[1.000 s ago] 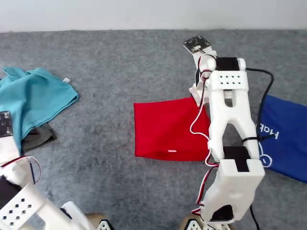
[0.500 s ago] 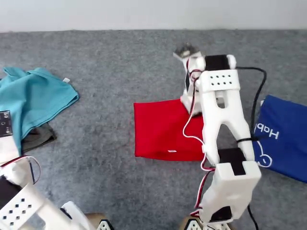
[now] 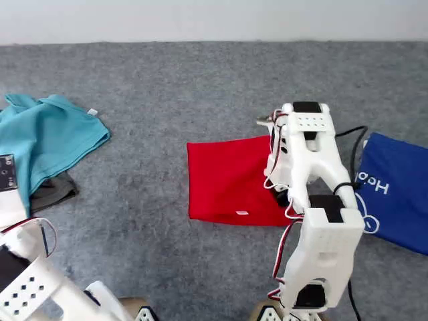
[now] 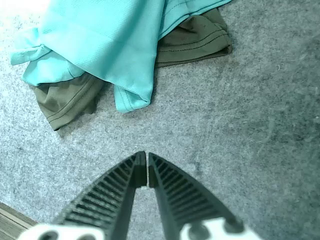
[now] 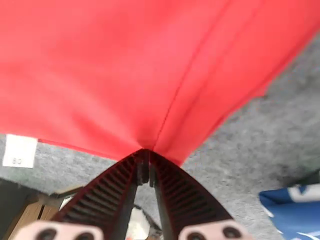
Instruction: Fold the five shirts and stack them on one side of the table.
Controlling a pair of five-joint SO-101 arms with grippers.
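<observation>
The right claw (image 5: 144, 159) is clamped on a pinched edge of the red shirt (image 3: 227, 180), which lies mid-table (image 3: 147, 100) between the teal shirt (image 3: 50, 137) and the blue shirt (image 3: 394, 194). For a clean fold, I'd carry that edge low and straight across, letting go only once the layers line up flat. The left claw (image 4: 147, 172) is closed on nothing, near the olive shirt (image 4: 195, 35).

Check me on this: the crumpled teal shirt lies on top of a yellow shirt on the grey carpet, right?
Not yellow: the left wrist view shows the crumpled teal shirt lying on top of a dark olive-green shirt on the grey carpet.
</observation>
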